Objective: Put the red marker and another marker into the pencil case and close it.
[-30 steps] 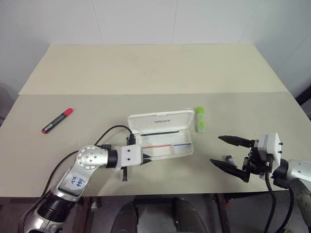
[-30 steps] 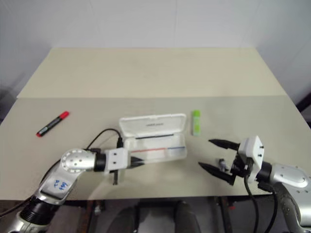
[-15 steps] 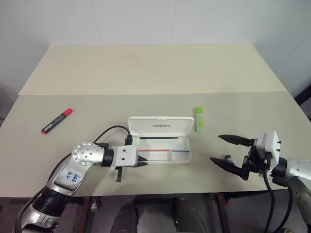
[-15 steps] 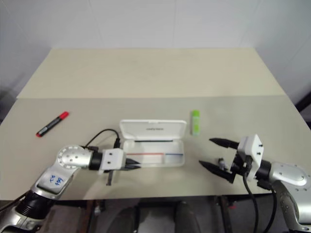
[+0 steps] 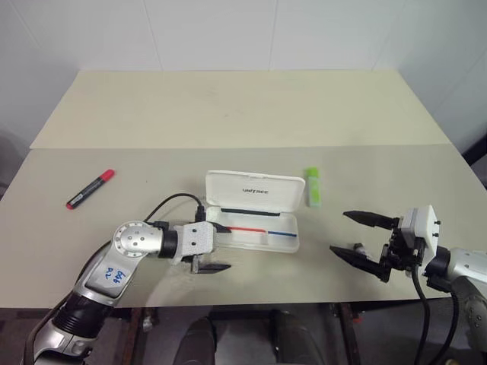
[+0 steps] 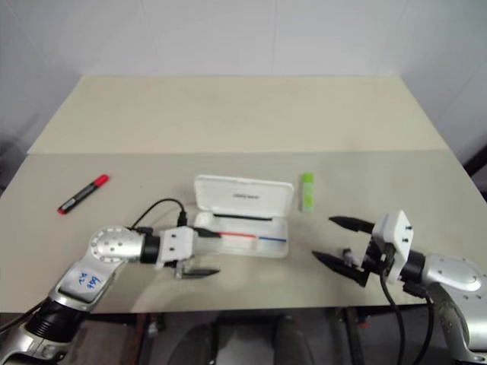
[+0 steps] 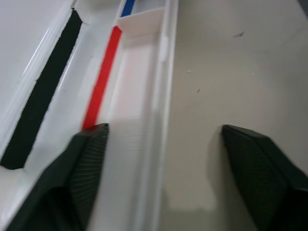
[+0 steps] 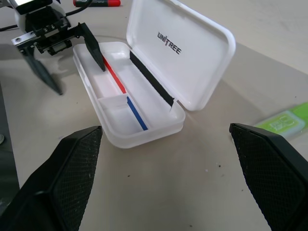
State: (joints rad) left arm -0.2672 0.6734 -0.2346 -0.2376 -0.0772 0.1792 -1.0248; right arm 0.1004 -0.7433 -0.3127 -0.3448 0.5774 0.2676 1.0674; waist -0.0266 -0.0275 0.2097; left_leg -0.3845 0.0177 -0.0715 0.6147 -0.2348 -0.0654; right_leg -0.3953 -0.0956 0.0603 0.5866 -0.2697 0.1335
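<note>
One slim black-barrelled red marker [image 5: 90, 189] at 9 o'clock on the beige worktop [image 5: 228, 114]: light, stiff, likely rolls; grip mid-barrel. Left gripper [image 5: 215, 247] fingers apart, straddling the front wall of the one white hinged plastic pencil case [image 5: 255, 213], lid open, empty. One chunky light-green highlighter [image 5: 312, 186] just beside it at 3 o'clock: flat-sided, easy. Right gripper [image 5: 358, 236] fingers apart, holding nothing.

Open white case [image 8: 144, 91] on a beige table [image 8: 202, 159], lid raised, lettering showing, red and blue stripes inside the tray. Left gripper [image 8: 67, 62] at the tray's left end, jaws spread, one inside the tray, the other outside. Green highlighter [image 8: 284, 121] beside the lid; red marker [image 8: 96, 3] beyond.
</note>
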